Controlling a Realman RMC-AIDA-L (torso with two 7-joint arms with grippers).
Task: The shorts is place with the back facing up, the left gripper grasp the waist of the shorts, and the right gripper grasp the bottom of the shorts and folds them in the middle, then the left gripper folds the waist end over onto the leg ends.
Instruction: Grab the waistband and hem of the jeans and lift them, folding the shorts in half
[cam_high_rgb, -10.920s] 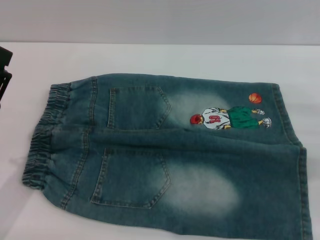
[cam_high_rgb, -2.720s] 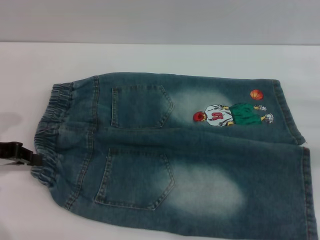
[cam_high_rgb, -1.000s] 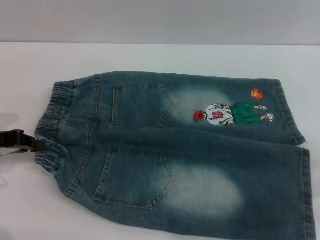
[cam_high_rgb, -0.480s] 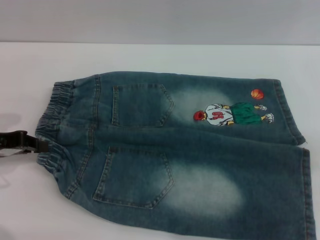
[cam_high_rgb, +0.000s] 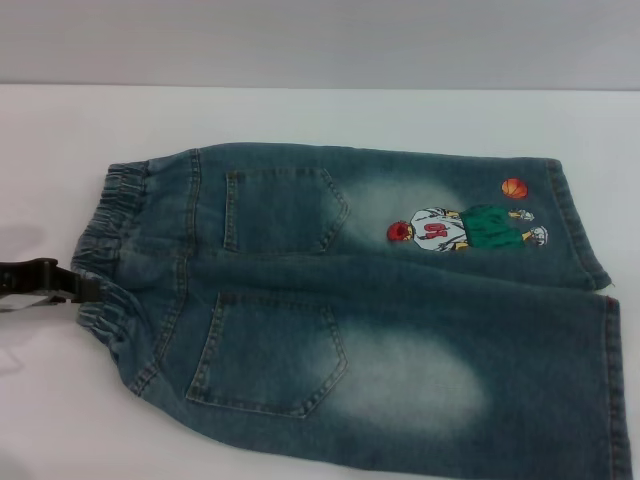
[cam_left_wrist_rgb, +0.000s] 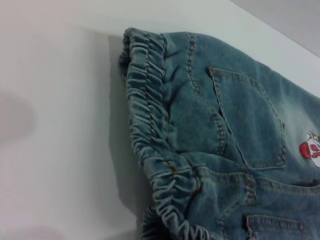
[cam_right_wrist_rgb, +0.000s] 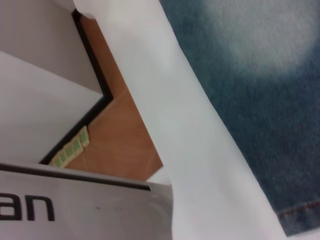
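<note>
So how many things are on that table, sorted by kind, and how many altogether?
Shorts: 1
Patch pockets on them: 2
Embroidered cartoon player: 1
Embroidered orange ball: 1
Robot tool, the left gripper, at the waist: 1
Total: 6

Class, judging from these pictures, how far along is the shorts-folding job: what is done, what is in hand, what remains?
Done: the shorts lie flat, back pockets up, on the white table. In hand: the left pincer is at the waist, gripping the elastic band's edge. Left: the right pincer is not in view and the leg hems lie untouched, so both folds remain.
</note>
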